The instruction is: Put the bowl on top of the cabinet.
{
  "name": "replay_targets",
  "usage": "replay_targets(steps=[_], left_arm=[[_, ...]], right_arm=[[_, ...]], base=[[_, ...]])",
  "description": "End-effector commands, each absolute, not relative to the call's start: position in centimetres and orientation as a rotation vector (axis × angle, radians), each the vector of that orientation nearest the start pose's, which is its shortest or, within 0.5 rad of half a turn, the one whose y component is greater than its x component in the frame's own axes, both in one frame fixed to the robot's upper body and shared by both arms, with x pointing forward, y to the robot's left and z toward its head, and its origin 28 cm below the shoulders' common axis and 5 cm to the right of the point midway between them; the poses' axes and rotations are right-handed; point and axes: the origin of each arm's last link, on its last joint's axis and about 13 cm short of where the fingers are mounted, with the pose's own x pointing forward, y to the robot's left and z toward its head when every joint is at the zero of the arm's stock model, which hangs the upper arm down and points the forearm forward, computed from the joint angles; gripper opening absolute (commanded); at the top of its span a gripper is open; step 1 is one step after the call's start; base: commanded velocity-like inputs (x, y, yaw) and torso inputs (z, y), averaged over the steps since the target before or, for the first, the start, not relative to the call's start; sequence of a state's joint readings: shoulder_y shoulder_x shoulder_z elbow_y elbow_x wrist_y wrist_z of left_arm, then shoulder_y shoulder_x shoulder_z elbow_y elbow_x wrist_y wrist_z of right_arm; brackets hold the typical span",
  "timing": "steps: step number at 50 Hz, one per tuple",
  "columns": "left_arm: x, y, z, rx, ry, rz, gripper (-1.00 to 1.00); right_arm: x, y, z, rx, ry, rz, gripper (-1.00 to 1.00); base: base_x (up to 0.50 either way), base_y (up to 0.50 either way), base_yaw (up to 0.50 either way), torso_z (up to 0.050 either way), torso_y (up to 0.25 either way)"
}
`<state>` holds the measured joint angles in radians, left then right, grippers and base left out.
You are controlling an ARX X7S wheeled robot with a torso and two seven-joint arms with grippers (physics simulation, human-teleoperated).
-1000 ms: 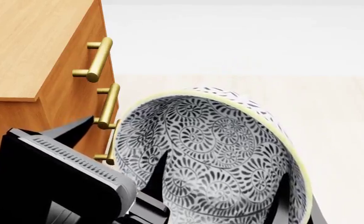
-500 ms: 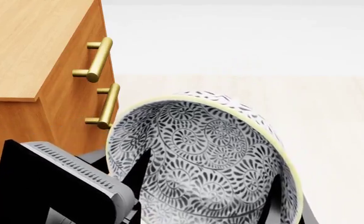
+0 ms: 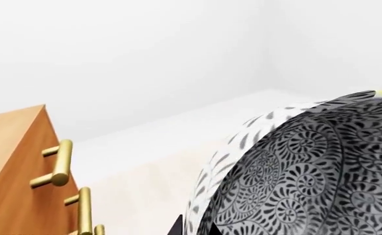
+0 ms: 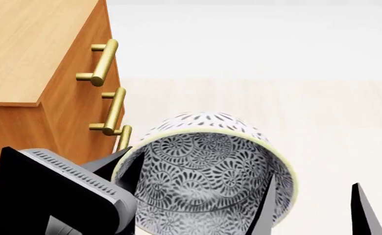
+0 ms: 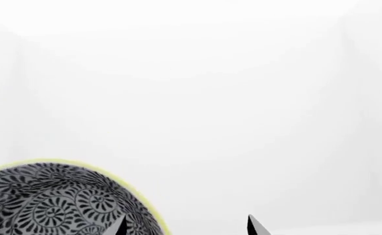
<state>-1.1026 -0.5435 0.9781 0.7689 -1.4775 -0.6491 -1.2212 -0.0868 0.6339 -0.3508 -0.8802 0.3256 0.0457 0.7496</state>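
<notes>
Two black grippers flanked the bowl (image 4: 204, 181), which hung in the air just beside the cabinet (image 4: 28, 58) front, below the level of the cabinet's flat top. Bowl attitude: tipped steeply, its mouth turned toward the head camera and downward, its base pointing away and upward, so its axis ran obliquely rather than upright. Its pale yellow rim lay close to the lowest of the three brass bar handles (image 4: 106, 61); whether rim and handle touched could not be told. Left gripper (image 4: 129, 169): one dark fingertip showed at the rim on the cabinet side, apparently pinching the wall, though the second finger was hidden, so its closure could not be told. Right gripper (image 4: 312, 208): two pointed fingers stood apart, one over the bowl's interior at the far rim, the other clear outside it. Beyond the bowl, away from the cabinet, pale floor (image 4: 335, 122) lay open.
</notes>
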Motion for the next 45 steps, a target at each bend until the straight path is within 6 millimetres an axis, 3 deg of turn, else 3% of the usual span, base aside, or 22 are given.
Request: replay_targets(steps=[1,24,29,35,36,45], left_arm=[[18.0,13.4,23.5,0.090,-0.023,-0.395,-1.00],[18.2,12.8,23.8,0.092,-0.013,-0.441,-1.00],[19.3,10.7,25.1,0.163,-0.002,-0.505,-1.00],[19.3,10.7,25.1,0.163,-0.002,-0.505,-1.00],[20.8,9.5,25.8,0.259,0.012,-0.458,-1.00],[20.8,9.5,25.8,0.259,0.012,-0.458,-1.00]], right_arm=[[14.2,-10.2,15.6,0.071,-0.501,-0.058,1.00],[14.3,-10.4,15.6,0.085,-0.489,-0.057,1.00],[14.1,-11.0,15.0,0.128,-0.479,-0.059,1.00],[14.1,-11.0,15.0,0.128,-0.479,-0.059,1.00],[14.1,-11.9,14.4,0.178,-0.465,-0.074,1.00],[14.1,-12.0,14.3,0.178,-0.465,-0.074,1.00]], base=[[0.00,0.00,0.00,0.000,0.000],[0.00,0.00,0.00,0.000,0.000],[0.00,0.00,0.00,0.000,0.000],[0.00,0.00,0.00,0.000,0.000],[0.00,0.00,0.00,0.000,0.000],[0.00,0.00,0.00,0.000,0.001]])
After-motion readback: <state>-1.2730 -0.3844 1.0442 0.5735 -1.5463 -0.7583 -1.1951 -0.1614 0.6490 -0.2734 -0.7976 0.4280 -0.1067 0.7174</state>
